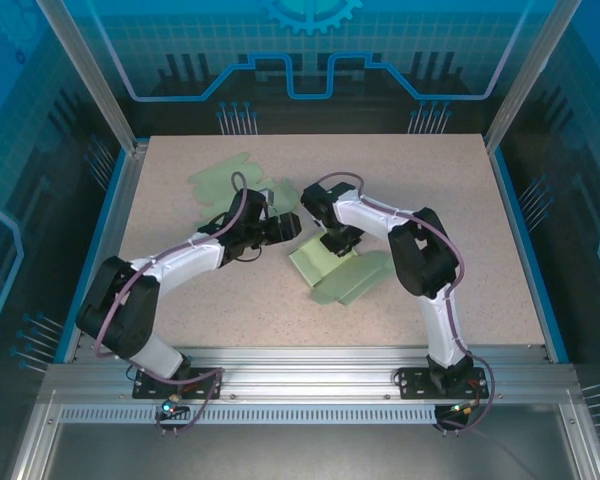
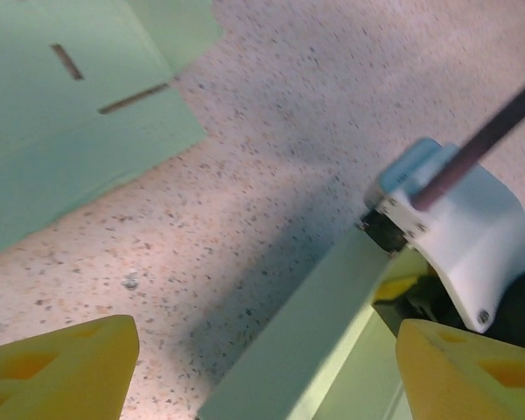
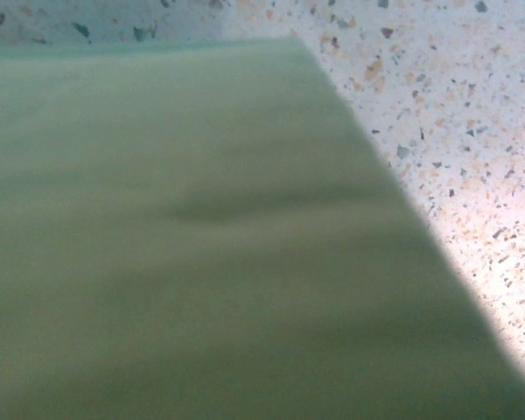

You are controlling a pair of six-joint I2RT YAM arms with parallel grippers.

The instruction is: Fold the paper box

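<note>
A partly folded pale green paper box (image 1: 340,272) lies at the table's centre, one wall raised. My left gripper (image 1: 285,228) is at its left end. In the left wrist view the left gripper (image 2: 267,346) stands open, its yellow fingers (image 2: 61,367) wide apart, and the box's raised wall (image 2: 306,332) runs between them untouched. My right gripper (image 1: 335,243) is down on the box's back edge, and its white wrist (image 2: 455,227) sits at the end of that wall. The green paper (image 3: 210,245) lies close across the right wrist view and hides the right fingers.
A second flat green sheet with slots (image 1: 235,180) lies at the back left, also seen as the sheet (image 2: 70,131) in the left wrist view. Speckled tabletop (image 1: 460,200) stretches to the right and front. Blue rails and enclosure posts (image 1: 525,240) border the table.
</note>
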